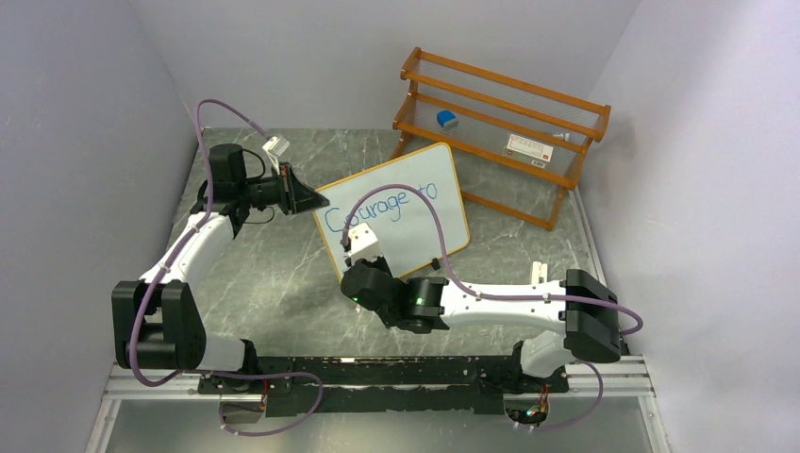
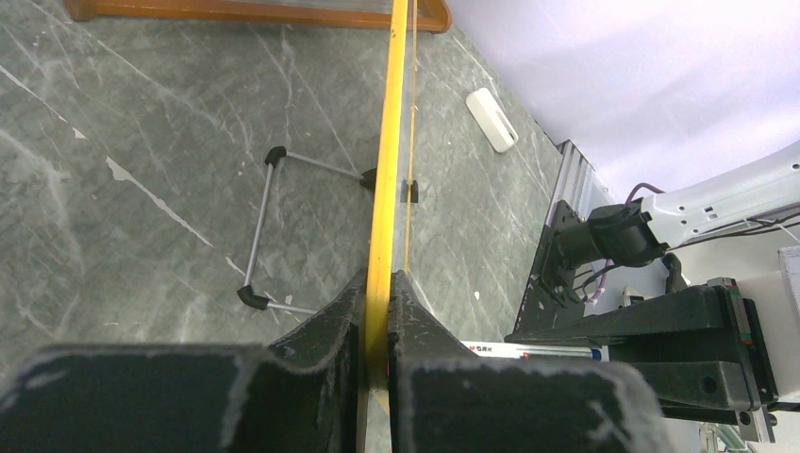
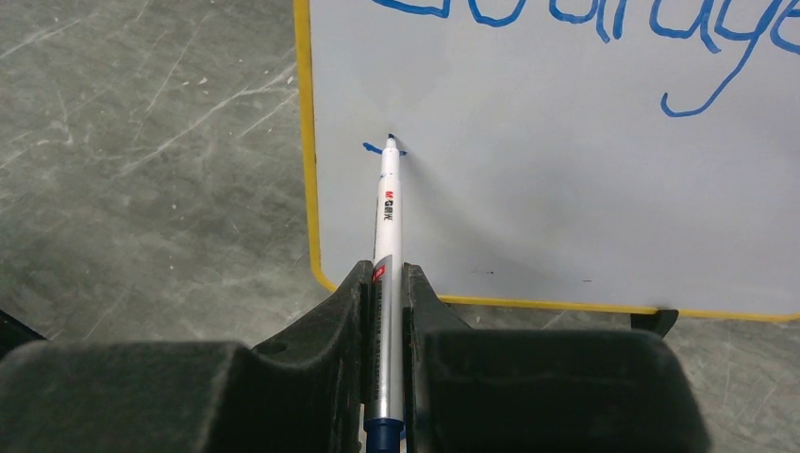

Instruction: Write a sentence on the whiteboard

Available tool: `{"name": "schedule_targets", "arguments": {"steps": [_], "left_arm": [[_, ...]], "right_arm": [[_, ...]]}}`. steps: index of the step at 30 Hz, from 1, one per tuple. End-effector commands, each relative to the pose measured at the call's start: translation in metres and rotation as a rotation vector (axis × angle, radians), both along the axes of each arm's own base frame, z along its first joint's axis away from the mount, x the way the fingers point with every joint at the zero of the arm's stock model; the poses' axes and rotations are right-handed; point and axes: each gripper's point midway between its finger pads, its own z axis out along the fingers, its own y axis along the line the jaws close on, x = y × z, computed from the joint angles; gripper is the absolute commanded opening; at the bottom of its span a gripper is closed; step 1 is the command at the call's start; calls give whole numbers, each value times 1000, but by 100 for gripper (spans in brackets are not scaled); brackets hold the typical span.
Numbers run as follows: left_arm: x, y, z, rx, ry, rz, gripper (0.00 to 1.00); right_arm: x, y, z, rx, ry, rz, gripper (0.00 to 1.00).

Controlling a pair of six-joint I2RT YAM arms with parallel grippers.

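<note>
The whiteboard (image 1: 415,203) stands tilted on the table, with blue words "Courage to" (image 1: 377,206) on its upper line. My left gripper (image 1: 304,195) is shut on the board's left edge; the left wrist view shows the yellow frame (image 2: 385,189) edge-on between the jaws (image 2: 379,293). My right gripper (image 3: 385,278) is shut on a white marker (image 3: 388,212). Its tip touches the board's lower left, at a short fresh blue stroke (image 3: 382,148). The upper line "Courage" (image 3: 604,19) shows partly in the right wrist view. In the top view the right wrist (image 1: 363,247) covers the board's lower left.
An orange wooden rack (image 1: 500,123) stands behind the board, holding a blue eraser (image 1: 447,119) and a white box (image 1: 528,146). A wire stand (image 2: 274,231) props the board from behind. A white object (image 2: 491,120) lies near the right wall. Walls close in on both sides.
</note>
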Motion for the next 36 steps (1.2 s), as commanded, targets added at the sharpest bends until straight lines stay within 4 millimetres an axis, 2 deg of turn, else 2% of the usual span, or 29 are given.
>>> {"name": "schedule_targets", "arguments": {"steps": [1,12,36], "left_arm": [[-3,-4,-21,53,39,15,5],[-3,-4,-21,53,38,14,5],[-3,-3,-20,54,34,16,5]], "right_arm": [[7,6,11,36,-25,-27,0],[10,4,3,-1,-13,-31,0],[-3,-7,-14,-59,58,-8,0]]}}
